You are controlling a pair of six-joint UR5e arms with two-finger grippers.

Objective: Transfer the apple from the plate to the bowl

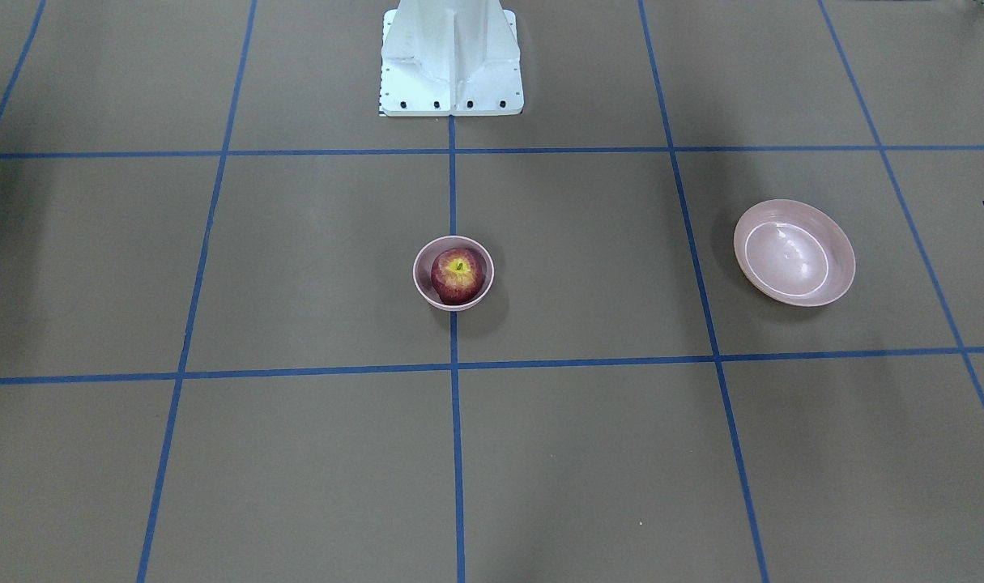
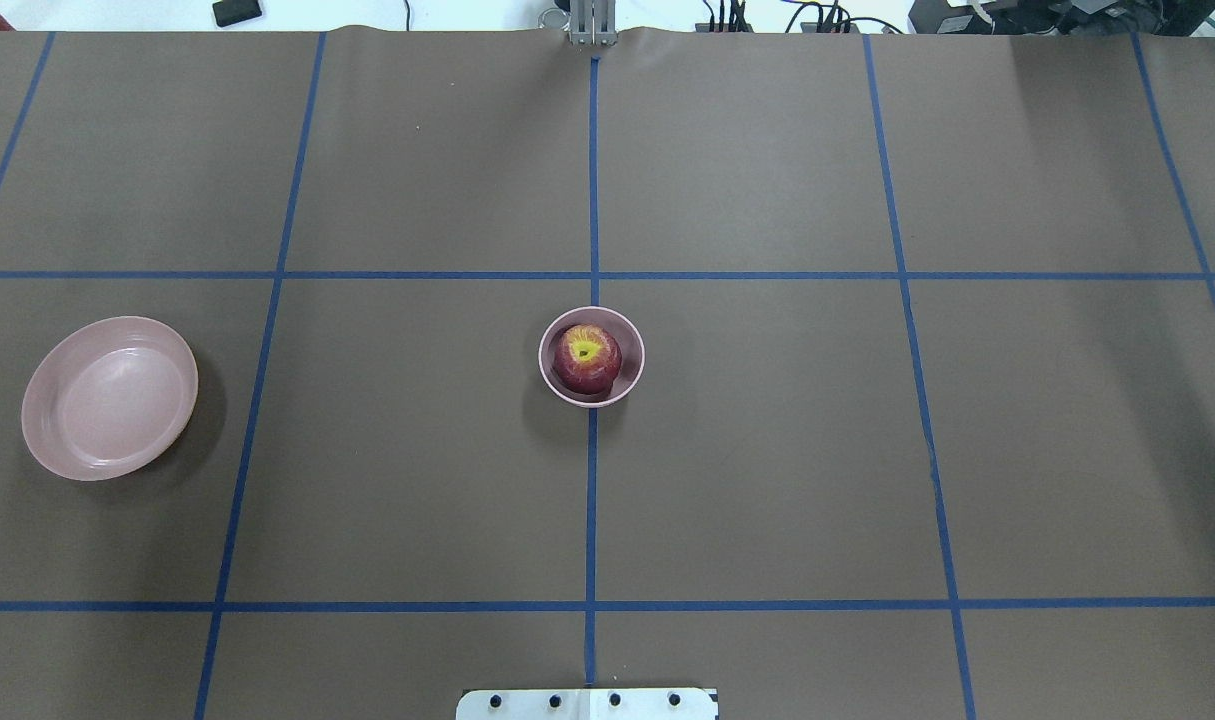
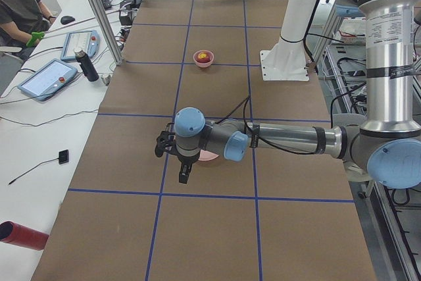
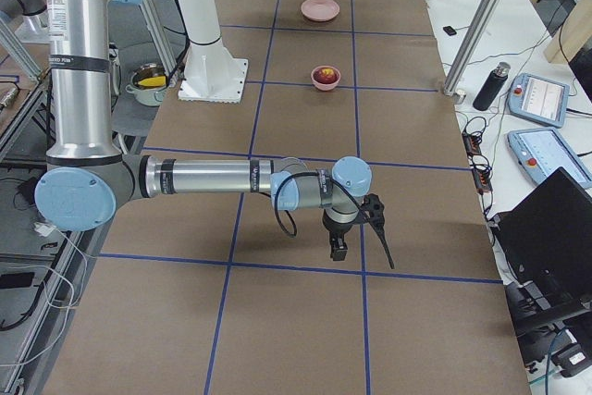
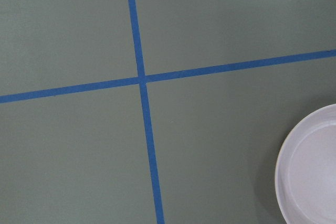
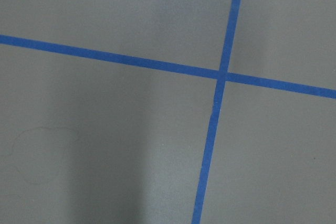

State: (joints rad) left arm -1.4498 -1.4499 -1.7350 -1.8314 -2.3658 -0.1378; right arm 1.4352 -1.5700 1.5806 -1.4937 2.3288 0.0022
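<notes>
The dark-red apple with a yellow stem patch sits inside the small deep pink bowl at the table's middle; it also shows in the overhead view in the bowl. The wide shallow pink plate is bare, on the robot's left side. My left gripper hangs above the table by the plate, whose rim shows in the left wrist view. My right gripper hangs over bare table, far from the bowl. I cannot tell whether either is open or shut.
The white robot base stands at the table's robot-side edge. Blue tape lines grid the brown table. Tablets and a dark bottle lie on the side bench beside a seated operator.
</notes>
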